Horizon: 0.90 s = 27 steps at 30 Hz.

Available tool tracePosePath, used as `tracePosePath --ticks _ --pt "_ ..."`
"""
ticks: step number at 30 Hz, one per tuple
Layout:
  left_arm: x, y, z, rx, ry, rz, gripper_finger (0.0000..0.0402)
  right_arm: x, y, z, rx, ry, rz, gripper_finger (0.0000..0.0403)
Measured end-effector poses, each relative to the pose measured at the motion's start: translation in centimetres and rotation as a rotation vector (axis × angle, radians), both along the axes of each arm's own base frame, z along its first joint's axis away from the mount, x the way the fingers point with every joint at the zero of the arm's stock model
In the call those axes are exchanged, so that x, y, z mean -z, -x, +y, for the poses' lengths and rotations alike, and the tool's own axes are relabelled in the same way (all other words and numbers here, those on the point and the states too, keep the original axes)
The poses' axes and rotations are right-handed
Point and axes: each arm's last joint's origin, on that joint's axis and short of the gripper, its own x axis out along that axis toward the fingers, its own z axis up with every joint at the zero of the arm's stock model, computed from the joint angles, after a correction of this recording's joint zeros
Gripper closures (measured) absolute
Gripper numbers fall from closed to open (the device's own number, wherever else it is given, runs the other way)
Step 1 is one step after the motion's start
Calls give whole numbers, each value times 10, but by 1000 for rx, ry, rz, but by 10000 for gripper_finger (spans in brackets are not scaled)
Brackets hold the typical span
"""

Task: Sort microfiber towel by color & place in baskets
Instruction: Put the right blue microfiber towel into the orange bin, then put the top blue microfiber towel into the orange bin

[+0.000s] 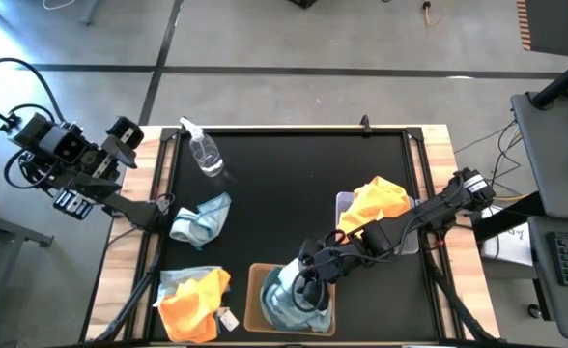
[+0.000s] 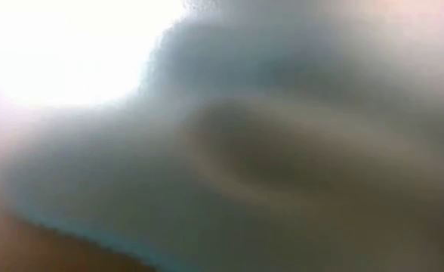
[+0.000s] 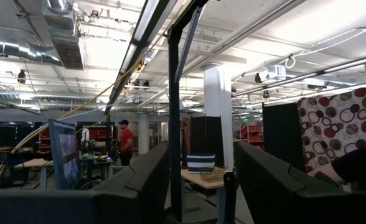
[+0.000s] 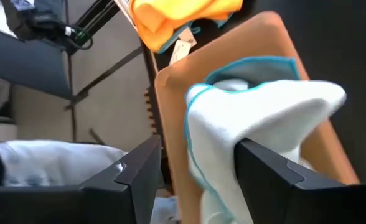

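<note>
My right gripper point(image 1: 308, 288) point(image 4: 198, 155) is low over the tan basket point(image 1: 255, 290) point(image 4: 170, 81) at the table's near edge. It is open around a pale blue towel point(image 1: 284, 307) point(image 4: 258, 106) that lies bunched in that basket. The grey basket point(image 1: 344, 203) holds an orange towel point(image 1: 379, 201). Another pale blue towel point(image 1: 202, 217) lies crumpled on the black mat. An orange towel point(image 1: 192, 307) point(image 4: 177, 15) lies on a pale blue one point(image 1: 173, 280) at the near left. My left gripper point(image 1: 129, 130) point(image 3: 198, 162) is open, raised off the table's far left corner. My right gripper comes at the pale blue towel slanting down from the table's right. A raised fold of the towel point(image 4: 233, 124) lies against the inner side of one finger point(image 4: 264, 168). The other finger point(image 4: 139, 180) stands apart from it. The towel rests in the tan basket.
A clear spray bottle point(image 1: 204, 153) lies on the far left of the mat. A small white tag point(image 1: 228, 319) shows beside the orange towel. Bare black mat lies at the middle and far right. Pale cloth close to the lens fills the low view.
</note>
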Motion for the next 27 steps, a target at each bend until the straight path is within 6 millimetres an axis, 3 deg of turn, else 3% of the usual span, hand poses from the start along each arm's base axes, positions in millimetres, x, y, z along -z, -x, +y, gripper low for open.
tracePosePath --ticks 16,27 --pt "0 -1 0 4 6 6 237 0 -2 -4 250 -199 95 236" --pt "2 -2 -1 3 0 21 237 -6 -9 -10 -103 441 -243 237"
